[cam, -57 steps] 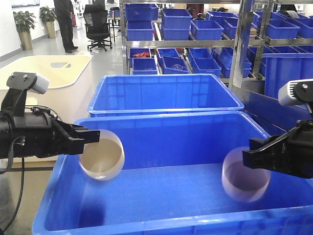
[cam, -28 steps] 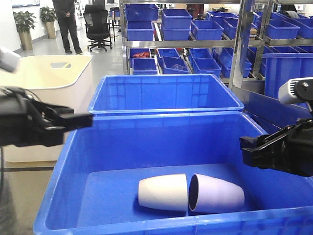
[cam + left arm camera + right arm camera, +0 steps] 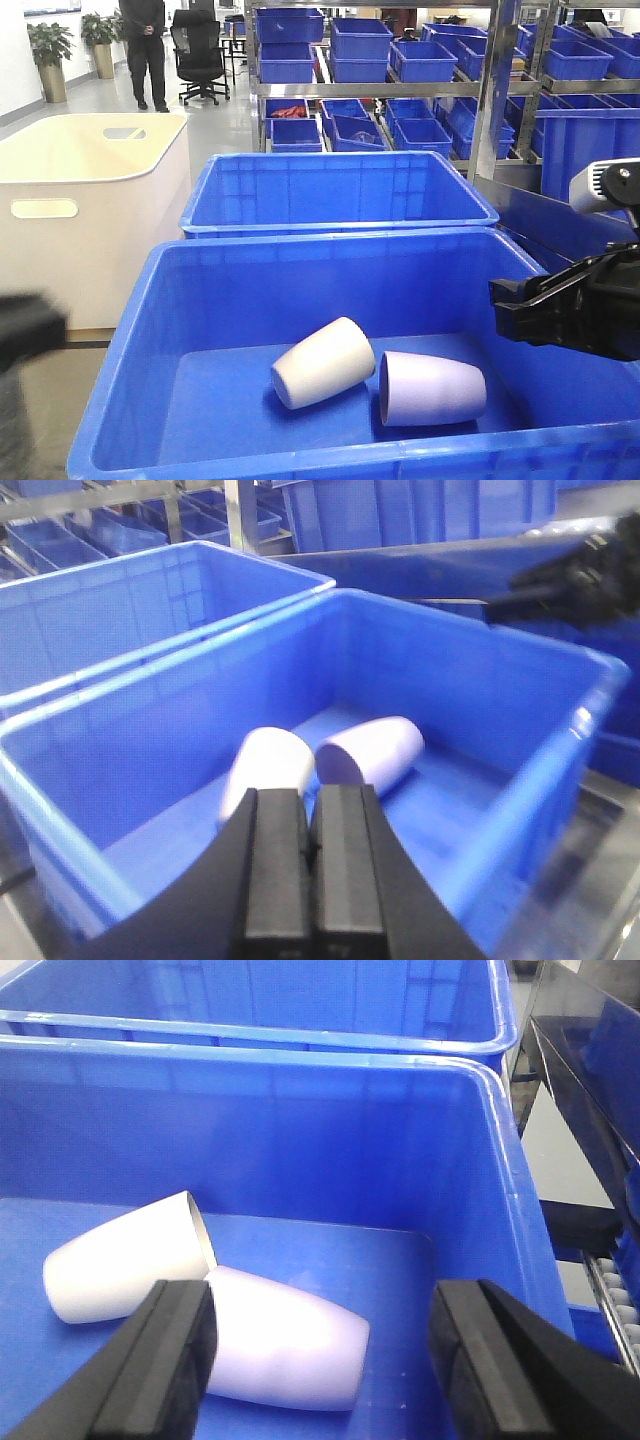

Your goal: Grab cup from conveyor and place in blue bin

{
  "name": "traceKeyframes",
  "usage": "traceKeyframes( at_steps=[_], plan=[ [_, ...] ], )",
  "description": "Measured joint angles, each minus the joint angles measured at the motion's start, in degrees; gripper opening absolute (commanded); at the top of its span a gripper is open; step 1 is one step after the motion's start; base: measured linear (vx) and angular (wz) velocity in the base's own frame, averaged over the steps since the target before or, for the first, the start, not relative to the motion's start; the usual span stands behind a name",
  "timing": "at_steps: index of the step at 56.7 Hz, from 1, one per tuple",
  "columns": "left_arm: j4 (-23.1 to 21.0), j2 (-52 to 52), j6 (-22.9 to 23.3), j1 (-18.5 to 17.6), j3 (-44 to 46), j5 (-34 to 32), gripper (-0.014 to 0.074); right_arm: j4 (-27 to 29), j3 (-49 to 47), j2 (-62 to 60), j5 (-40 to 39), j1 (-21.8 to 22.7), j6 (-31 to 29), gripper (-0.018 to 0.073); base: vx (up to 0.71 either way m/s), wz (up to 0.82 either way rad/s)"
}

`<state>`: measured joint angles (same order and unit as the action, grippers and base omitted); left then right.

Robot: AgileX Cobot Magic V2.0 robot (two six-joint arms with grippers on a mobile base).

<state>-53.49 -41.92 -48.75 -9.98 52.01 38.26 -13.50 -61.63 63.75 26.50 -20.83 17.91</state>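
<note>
In the front view the white cup and the lilac cup lie on their sides on the floor of the blue bin, touching near the middle. The right gripper hangs over the bin's right wall, above and to the right of the lilac cup, holding nothing; the left gripper is only a dark blur outside the bin's left wall, well apart from both cups. Half a second ago that left arm reached over the left rim, and the cups lay mouth to mouth in a line; now the white cup is tilted with its mouth up-right and the lilac one is roughly where it was. A second bin stands behind, nothing visible in it, and a cream tub stands to the left. In the left wrist view the left gripper has its fingers pressed together on nothing, with both cups ahead of it inside the bin. In the right wrist view the right gripper stands spread wide, the lilac cup just below between its fingers, its rim against the white cup to the left; the bin holds only these two.
</note>
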Motion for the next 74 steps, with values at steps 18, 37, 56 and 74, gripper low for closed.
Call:
traceKeyframes(
  at_steps=[18,37,56,74],
  plan=[
    [0.2,13.4,0.2,0.0,-6.1,3.5,-0.0008,0.0,0.0,0.0,0.1,0.0,0.0,0.0513,0.0,0.0],
    [0.2,15.9,0.4,0.0,-6.3,4.9,-0.0008,0.0,0.0,0.0,0.0,0.0,0.0,0.0511,0.0,0.0],
    [15.2,25.2,21.4,0.2,-21.8,-16.2,-0.0006,0.0,0.0,0.0,-0.1,0.0,0.0,0.0511,0.0,0.0],
    [48.4,38.0,51.1,0.3,-43.5,-34.3,-0.0006,0.0,0.0,0.0,-0.1,0.0,0.0,0.0511,0.0,0.0]
  ],
)
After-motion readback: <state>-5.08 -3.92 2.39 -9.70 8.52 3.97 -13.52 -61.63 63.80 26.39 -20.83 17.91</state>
